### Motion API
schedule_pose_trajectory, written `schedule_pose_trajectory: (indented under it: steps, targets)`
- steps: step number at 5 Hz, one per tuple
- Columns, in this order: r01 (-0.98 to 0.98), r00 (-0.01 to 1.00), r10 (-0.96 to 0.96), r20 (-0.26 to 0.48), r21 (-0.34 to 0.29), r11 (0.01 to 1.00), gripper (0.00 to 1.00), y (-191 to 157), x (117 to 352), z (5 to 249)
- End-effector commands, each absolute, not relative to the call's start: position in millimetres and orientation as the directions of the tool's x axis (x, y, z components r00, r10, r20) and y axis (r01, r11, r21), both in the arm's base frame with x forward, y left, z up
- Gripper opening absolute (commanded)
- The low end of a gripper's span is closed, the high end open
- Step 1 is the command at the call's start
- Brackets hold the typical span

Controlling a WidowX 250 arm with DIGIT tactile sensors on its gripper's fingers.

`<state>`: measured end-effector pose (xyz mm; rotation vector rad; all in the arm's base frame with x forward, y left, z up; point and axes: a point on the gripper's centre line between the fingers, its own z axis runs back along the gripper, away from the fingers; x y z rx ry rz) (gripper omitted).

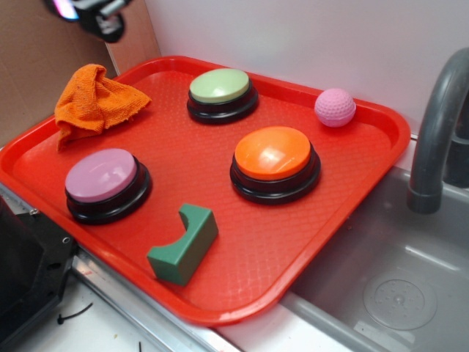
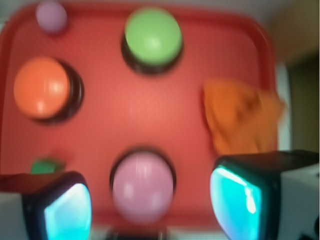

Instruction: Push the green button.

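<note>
The green button point(image 1: 220, 86) is a pale-green dome on a black round base at the back of the red tray point(image 1: 242, 271). In the blurred wrist view the green button point(image 2: 153, 36) lies near the top, well away from the fingers. My gripper point(image 1: 91, 11) hangs high at the top left corner of the exterior view, mostly cut off by the frame edge. In the wrist view my gripper point(image 2: 150, 202) is open, its two cyan pads point(image 2: 67, 212) wide apart with nothing between them, high above the pink button point(image 2: 143, 186).
On the tray also sit an orange button point(image 1: 274, 155), a pink button point(image 1: 102, 177), a dark green notched block point(image 1: 183, 243), a pink ball point(image 1: 335, 107) and a crumpled orange cloth point(image 1: 95, 103). A sink with a grey faucet point(image 1: 436, 132) lies to the right.
</note>
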<state>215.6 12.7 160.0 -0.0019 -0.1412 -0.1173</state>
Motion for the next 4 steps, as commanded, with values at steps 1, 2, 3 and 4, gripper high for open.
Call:
schedule_pose_trajectory:
  steps: [1, 2, 3, 4]
  targets:
    - [0.074, 0.987, -0.081, 0.142, 0.053, 0.996, 1.0, 31, 273, 109]
    - [0.067, 0.989, -0.077, 0.126, 0.082, 0.994, 1.0, 31, 286, 85]
    - [0.051, 0.981, -0.063, 0.184, 0.068, 0.996, 1.0, 28, 293, 84]
    - [0.035, 0.979, -0.047, 0.197, 0.061, 0.998, 1.0, 28, 302, 85]
